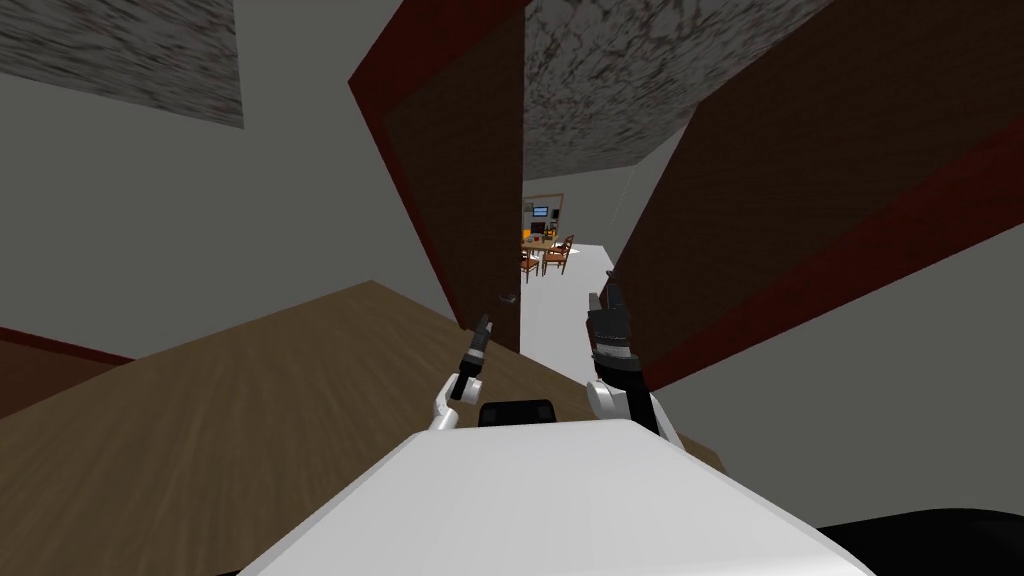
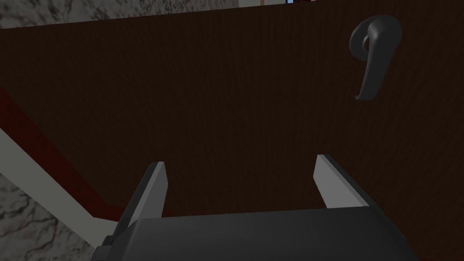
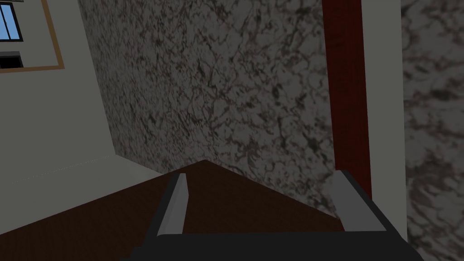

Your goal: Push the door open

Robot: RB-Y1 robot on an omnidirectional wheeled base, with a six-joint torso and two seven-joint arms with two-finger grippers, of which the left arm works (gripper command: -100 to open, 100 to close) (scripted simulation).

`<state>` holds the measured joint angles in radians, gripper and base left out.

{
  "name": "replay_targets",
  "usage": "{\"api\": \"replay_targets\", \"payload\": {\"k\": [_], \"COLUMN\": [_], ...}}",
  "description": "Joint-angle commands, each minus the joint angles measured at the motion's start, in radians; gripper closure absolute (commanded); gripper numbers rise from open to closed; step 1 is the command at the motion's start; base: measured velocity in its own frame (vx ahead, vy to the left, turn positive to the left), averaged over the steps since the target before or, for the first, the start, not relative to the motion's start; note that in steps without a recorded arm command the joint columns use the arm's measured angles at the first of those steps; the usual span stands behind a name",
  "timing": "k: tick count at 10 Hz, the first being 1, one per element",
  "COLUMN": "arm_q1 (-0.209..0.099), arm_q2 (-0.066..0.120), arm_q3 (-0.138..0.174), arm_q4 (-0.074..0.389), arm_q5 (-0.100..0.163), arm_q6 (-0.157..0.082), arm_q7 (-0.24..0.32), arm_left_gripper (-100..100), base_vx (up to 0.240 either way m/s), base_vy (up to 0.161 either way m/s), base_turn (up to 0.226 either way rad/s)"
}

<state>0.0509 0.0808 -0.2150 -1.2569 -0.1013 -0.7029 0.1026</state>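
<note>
Ahead on the left, door: dark brown leaf with a red edge, standing ajar. Its free edge borders a narrow gap.
Right panel: a second dark brown surface with a red band, on the right of the gap, close to my right arm.
Floor: brown wood grain, near me on the left.
Far room: seen through the gap, with a table and wooden chairs.
Left gripper: released, fingers spread and holding nothing, aimed at the door's face. I cannot tell whether it touches.
Right gripper: also released and empty, raised by the right panel's near edge.
Handle: dark grey lever on the door, just beyond my left gripper toward the gap, apart from my fingers.
</note>
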Motion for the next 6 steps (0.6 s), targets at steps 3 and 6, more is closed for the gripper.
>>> {"api": "replay_targets", "payload": {"k": [3, 6], "arm_q1": [-0.026, -0.052], "arm_q2": [0.000, 0.000], "arm_q3": [-0.021, -0.035], "arm_q4": [0.094, 0.167], "arm_q5": [-0.004, -0.005], "arm_q6": [-0.017, -0.029], "arm_q7": [0.014, 0.024], "arm_left_gripper": [-100, -100], "base_vx": [0.078, 0.054], "base_vy": [0.035, 0.018], "base_turn": [-0.016, -0.016]}}
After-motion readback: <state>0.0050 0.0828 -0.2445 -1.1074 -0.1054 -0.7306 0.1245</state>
